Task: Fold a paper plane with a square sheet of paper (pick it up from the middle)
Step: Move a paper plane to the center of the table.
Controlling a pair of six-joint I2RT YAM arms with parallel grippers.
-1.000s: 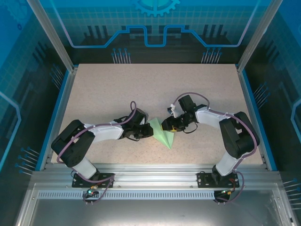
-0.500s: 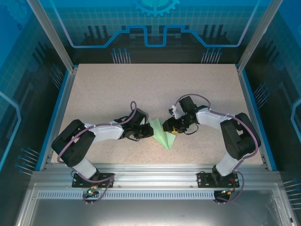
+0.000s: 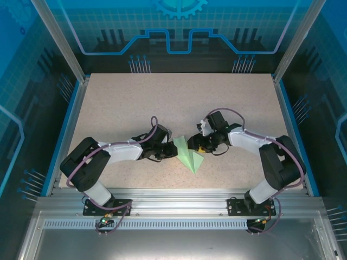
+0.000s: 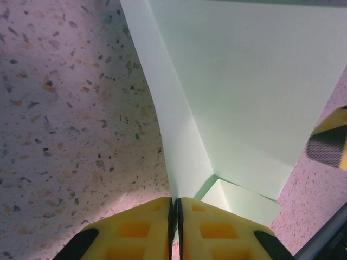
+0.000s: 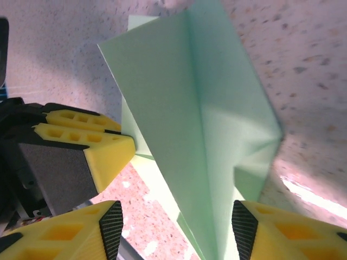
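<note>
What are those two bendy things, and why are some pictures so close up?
They are two robot arms bolted at the table's near edge. One picture looks down from above: the left arm and the right arm meet at a pale mint-green folded paper plane near the front of the speckled beige table. The close-ups come from a small camera on each wrist. The left arm's yellow jaws are shut on the plane's edge. The right arm's jaws are open, one on each side of the plane.

Blk/wht arms (image 3: 122,151), purple cables (image 3: 155,125), yellow fingers (image 5: 59,233) (blk pads (image 5: 112,223))
</note>
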